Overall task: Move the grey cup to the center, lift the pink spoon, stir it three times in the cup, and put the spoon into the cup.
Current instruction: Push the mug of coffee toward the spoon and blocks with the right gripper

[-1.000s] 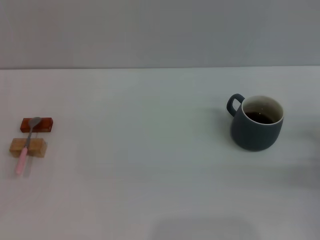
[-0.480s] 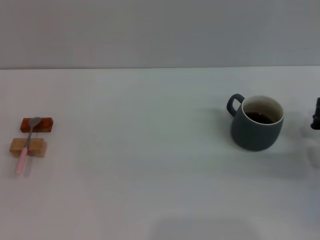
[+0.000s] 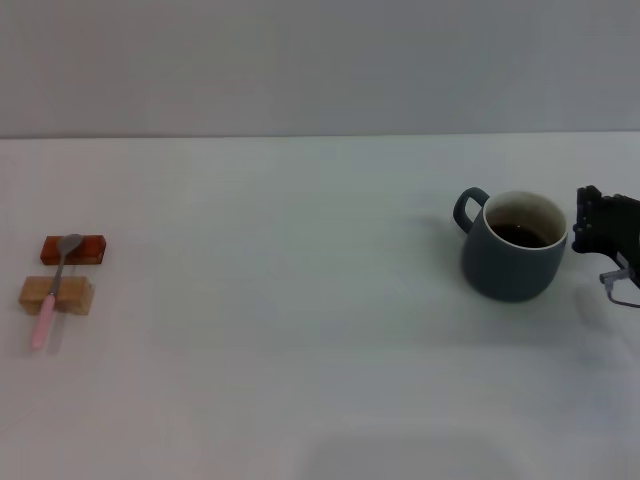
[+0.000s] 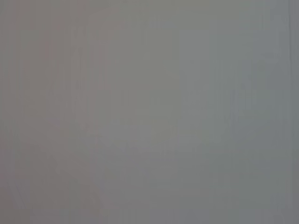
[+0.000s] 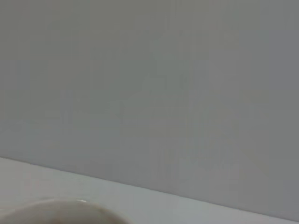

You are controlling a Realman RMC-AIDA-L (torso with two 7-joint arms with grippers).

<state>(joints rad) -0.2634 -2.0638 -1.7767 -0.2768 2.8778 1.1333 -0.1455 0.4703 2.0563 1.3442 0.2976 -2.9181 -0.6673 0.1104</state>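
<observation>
Head view: the squat dark slate-grey ceramic cup [image 3: 514,247] with its cream rim stands toward the right edge of the white surface [image 3: 300,330]. Just beside it, apart, is the black right pincer [image 3: 600,232]; whether it is released or clenched cannot be told. Near the left edge, the slim pink-handled spoon [image 3: 52,290] lies across a red-brown wooden block [image 3: 73,249] and a tan wooden block [image 3: 56,294].

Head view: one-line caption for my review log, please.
Right gripper beside the grey cup at the table's right; pink spoon propped on two wooden blocks far left.

A plain white tabletop [image 3: 300,380] meets a bare grey wall [image 3: 300,60] behind it.
</observation>
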